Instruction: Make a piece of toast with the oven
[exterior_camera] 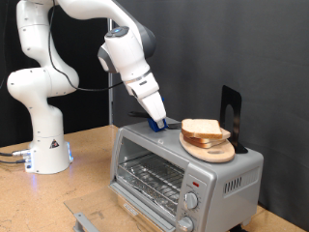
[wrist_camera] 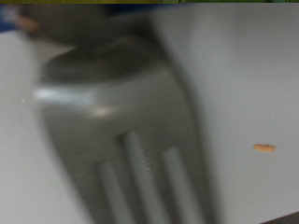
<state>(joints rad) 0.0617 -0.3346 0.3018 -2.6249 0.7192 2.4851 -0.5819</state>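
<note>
The oven (exterior_camera: pixel 183 174) sits on a wooden table (exterior_camera: pixel 92 155), its silver body facing the exterior view's bottom, glass door open with the wire rack visible behind it and two round knobs (exterior_camera: pixel 192 200) on its front panel. On the oven's roof, towards its knob end, lies a round wooden plate (exterior_camera: pixel 208 149), and a stack of toast (exterior_camera: pixel 203 129) rests on that plate, pale with a brown crust. Just behind the plate a thin black panel (exterior_camera: pixel 231 114) stands upright. The white arm bends down from above, and its gripper (exterior_camera: pixel 157 124) meets the oven's roof beside the plate, near a small blue object (exterior_camera: pixel 165 124). A fork's head lies between gripper and toast. I cannot tell how the jaws stand; the wrist view is a close blur showing a metal fork (wrist_camera: pixel 131 140) against pale surface.
</note>
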